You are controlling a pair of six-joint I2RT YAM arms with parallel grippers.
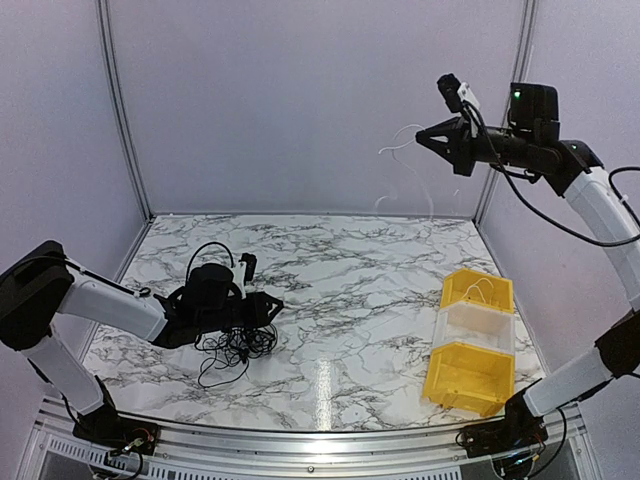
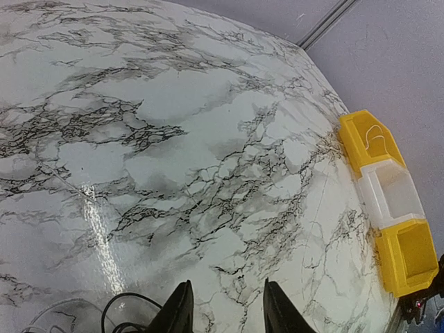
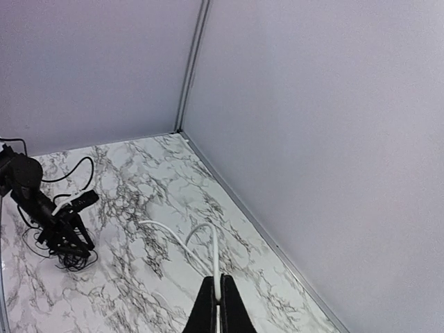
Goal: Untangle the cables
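Observation:
A small tangle of black cables (image 1: 235,345) lies on the marble table (image 1: 350,300) at the left. My left gripper (image 1: 274,304) hovers low just above and to the right of it. In the left wrist view this gripper (image 2: 225,306) stands open with bare marble between its fingers, and a black cable loop (image 2: 119,305) shows beside the left finger. My right gripper (image 1: 422,137) is raised high at the back right, shut on a thin white cable (image 1: 392,150) that dangles in the air. The right wrist view shows that white cable (image 3: 216,250) curving out from the closed fingertips (image 3: 219,286).
A row of three bins stands at the right: a yellow bin (image 1: 480,288) with a thin white wire in it, a clear one (image 1: 478,326) and another yellow one (image 1: 466,376). Grey walls enclose the table on the back and both sides.

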